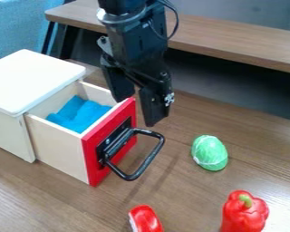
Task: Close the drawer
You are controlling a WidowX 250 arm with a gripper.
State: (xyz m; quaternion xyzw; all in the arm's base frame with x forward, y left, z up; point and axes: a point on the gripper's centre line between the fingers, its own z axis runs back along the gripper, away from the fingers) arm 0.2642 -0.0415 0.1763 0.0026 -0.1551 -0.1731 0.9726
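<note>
While the drawer (53,145) sits partly slid out of its white cabinet (32,81), I've got the gripper (134,111) pointing down at the far end of the drawer's red front panel (90,156). Its fingers are spread w/ a clear gap btwn them: in my cam view one is over the drawer side of the panel, the other out past the panel's outer face. Can't tell from this angle whether either one touches the wood. The arm (135,38) comes in from the top edge, approx. mid-view.

Drawer's at the L of view, front facing lower R. Blk metal handle (150,158) is mounted on the panel & its loop sticks out over the table (44,197). Inside the drawer I see a soft-looking blue item (81,114), bunched up, prob. cloth.

Other stuff on the table: a green egg-shaped item (210,153) w/ pale streaks, R of the handle & well apart from it; a red pepper (243,213) w/ a green stem, lower R, cut off by the bottom edge; a red item w/ a whitish side (145,219), bottom ctr, also cut off. Behind the table there's a wooden bench top (232,43), plus lt-blue fabric (17,27) in the upper L corner.
</note>
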